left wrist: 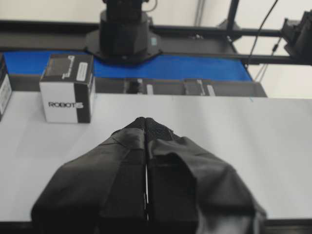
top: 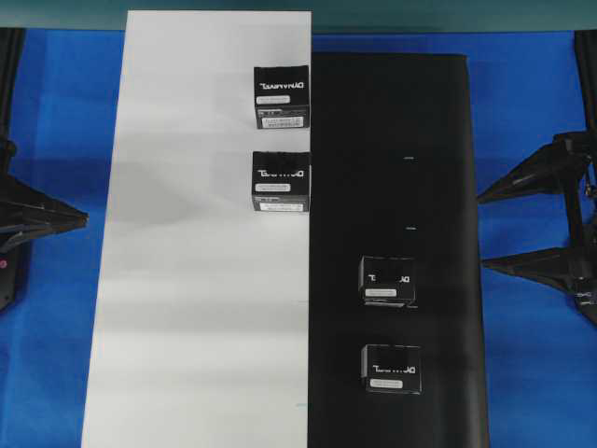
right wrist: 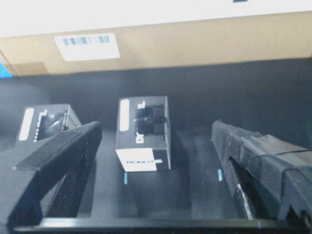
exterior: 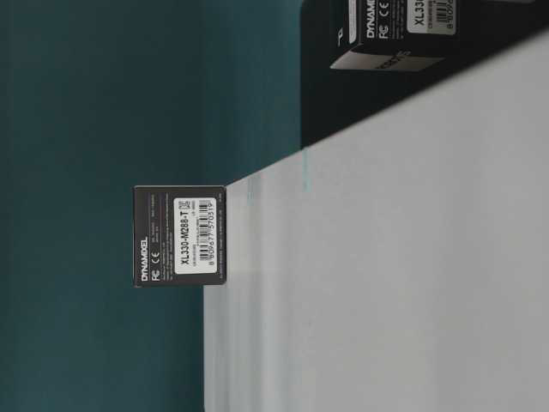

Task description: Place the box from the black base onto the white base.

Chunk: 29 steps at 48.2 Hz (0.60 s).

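The box (top: 388,280) nearest your right gripper (right wrist: 156,141) sits on the black base (top: 392,168), lower half of the overhead view, w/ a second box (top: 392,368) just below it on the same sheet. They're near each other but apart. In the right wrist view the closer box (right wrist: 144,133) stands upright between the two fingers, further out, not touching either; the other one (right wrist: 46,124) shows partly behind the left finger (right wrist: 58,161). Nothing blocks the path between the fingers & the box. Its lettering runs across the overhead view, sticker edge toward the bottom; long axis reads roughly left-right there, though it's close to square from above.

Right jaws stand wide apart, holding nothing. Left gripper (left wrist: 146,146): fingers pressed together, no gap, nothing in them, hanging over the blue table just left of the white base (top: 187,327).

White base lies touching the black base's left edge. Two more boxes (top: 281,97) & (top: 281,182) already sit on it, along its right edge, upper half. Blue table (top: 65,140) surrounds both sheets. A tan carton w/ barcode label (right wrist: 161,46) lies beyond the black base in the right wrist view.
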Each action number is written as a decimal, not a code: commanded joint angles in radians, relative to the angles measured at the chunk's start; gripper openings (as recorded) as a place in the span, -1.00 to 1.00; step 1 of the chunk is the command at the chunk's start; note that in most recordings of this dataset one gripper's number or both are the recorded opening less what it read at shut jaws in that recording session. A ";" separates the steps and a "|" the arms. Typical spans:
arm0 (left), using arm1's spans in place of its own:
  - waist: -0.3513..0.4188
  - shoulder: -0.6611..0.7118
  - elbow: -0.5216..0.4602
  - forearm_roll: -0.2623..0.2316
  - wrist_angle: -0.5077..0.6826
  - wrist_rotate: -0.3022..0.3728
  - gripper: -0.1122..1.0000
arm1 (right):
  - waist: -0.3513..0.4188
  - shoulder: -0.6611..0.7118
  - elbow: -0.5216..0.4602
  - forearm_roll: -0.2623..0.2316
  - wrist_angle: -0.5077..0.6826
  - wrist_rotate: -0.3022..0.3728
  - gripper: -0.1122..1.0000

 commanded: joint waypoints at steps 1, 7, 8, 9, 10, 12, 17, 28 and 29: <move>-0.002 0.017 -0.011 0.002 -0.005 0.000 -0.90 | 0.002 0.003 -0.005 0.002 -0.011 0.002 0.99; 0.002 0.017 -0.011 0.002 0.002 -0.002 -0.90 | 0.002 0.003 -0.002 0.002 -0.023 0.002 0.99; 0.000 0.017 -0.012 0.002 0.003 -0.002 -0.90 | 0.002 0.002 0.000 0.002 -0.028 0.002 0.99; 0.000 0.017 -0.012 0.002 0.005 -0.002 -0.90 | 0.002 0.003 0.000 0.002 -0.031 0.002 0.99; 0.000 0.015 -0.012 0.002 0.006 -0.002 -0.90 | 0.002 0.002 0.000 0.002 -0.034 0.002 0.99; 0.000 0.014 -0.012 0.002 0.009 -0.002 -0.90 | 0.002 0.002 0.002 0.002 -0.043 0.002 0.99; 0.002 0.011 -0.012 0.002 0.031 0.000 -0.90 | 0.002 0.002 0.003 0.002 -0.052 0.002 0.99; 0.000 0.011 -0.014 0.002 0.060 0.000 -0.90 | 0.002 -0.011 0.003 0.002 -0.054 0.005 0.99; 0.002 0.011 -0.014 0.002 0.060 0.000 -0.90 | 0.002 -0.012 0.003 0.003 -0.054 0.005 0.99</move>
